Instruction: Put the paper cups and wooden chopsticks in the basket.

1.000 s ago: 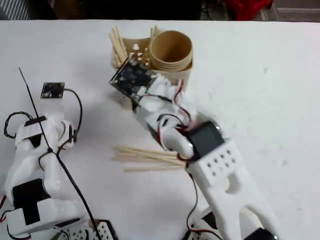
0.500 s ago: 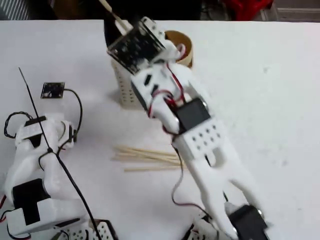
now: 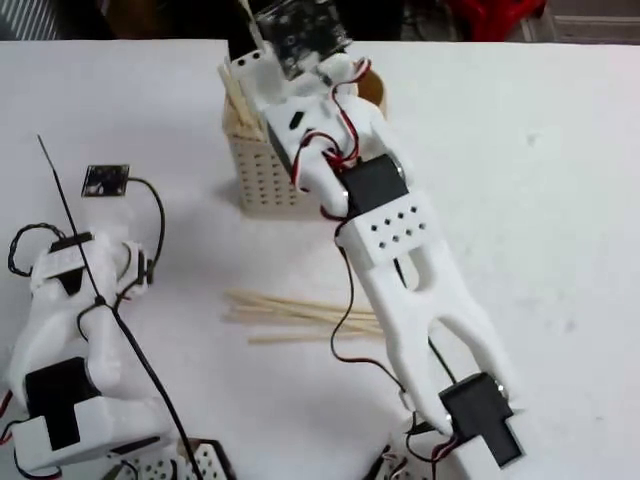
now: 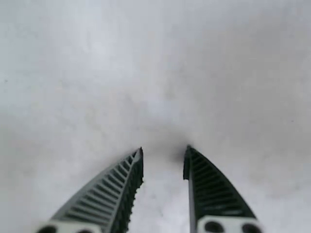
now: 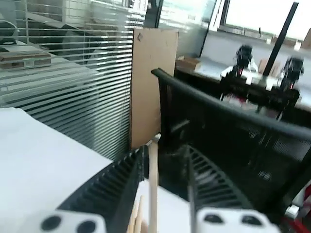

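Observation:
My right gripper (image 5: 165, 150) is raised over the cream perforated basket (image 3: 258, 178) at the table's far side. It is open around a wooden chopstick (image 5: 153, 194), which lies against one finger and sticks up past the tips (image 3: 250, 20). Several chopsticks (image 3: 236, 92) stand in the basket. A paper cup (image 3: 376, 92) in the basket shows as a brown rim behind the right arm. A bundle of chopsticks (image 3: 300, 315) lies on the table in the middle. My left gripper (image 4: 164, 149) points down at bare white table, open with nothing between its fingers.
The left arm (image 3: 70, 300) sits folded at the near left, with a black cable and a small dark board (image 3: 105, 180) beside it. The right arm (image 3: 400, 270) stretches diagonally across the middle. Beyond the table's far edge stands a black chair (image 5: 233, 145).
The right arm swung up from beside the basket and stretched out over it, carrying a chopstick upward. The left arm and the chopsticks on the table stayed put.

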Available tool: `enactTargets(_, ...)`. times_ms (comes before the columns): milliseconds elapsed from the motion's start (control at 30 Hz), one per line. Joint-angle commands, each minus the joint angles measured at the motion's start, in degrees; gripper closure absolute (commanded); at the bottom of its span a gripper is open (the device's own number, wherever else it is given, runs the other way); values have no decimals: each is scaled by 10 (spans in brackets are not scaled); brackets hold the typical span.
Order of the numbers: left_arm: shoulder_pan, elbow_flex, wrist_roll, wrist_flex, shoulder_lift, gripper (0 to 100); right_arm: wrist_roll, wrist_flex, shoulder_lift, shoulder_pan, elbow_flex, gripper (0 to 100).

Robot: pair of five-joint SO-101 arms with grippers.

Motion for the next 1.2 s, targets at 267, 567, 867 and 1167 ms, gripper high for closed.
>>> enactTargets(267, 7, -5, -6, -9, 1, 849, -28, 200, -73, 6, -27, 959)
enactTargets(567, 7, -5, -6, -9, 1, 849, 99, 509, -184, -27, -18, 960)
enactTargets(867, 6, -5, -3, -9, 1, 849, 109, 560, -190, -42, 150, 960)
enactTargets(1167, 6, -4, -3, -9, 1, 849, 220, 463, -186, -44, 343, 959)
